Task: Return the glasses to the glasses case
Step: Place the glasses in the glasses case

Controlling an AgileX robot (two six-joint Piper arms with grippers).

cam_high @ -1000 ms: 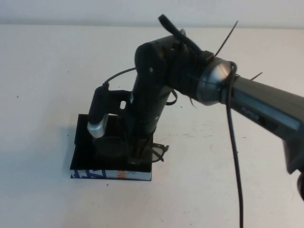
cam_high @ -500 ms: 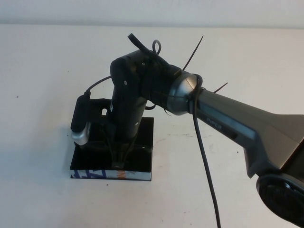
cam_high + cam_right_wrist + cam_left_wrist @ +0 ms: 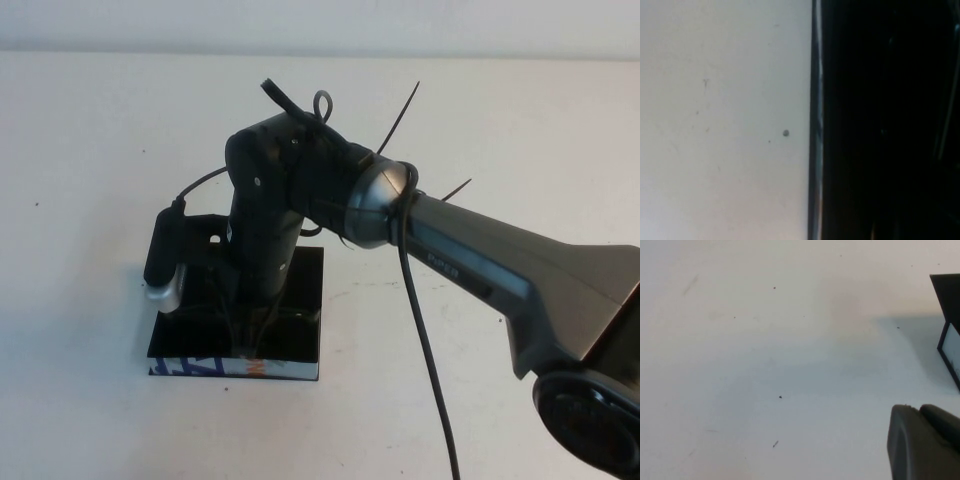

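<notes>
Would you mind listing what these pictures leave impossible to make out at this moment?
- The glasses: not discernible in the high view; the right arm hangs over the glasses case and covers its middle.
- Right gripper: down over the case; its jaws merge with the black surface, so open or shut is unclear. The right wrist view is about half black.
- Left gripper: cut off by the left wrist view's edge, low over the table.
</notes>
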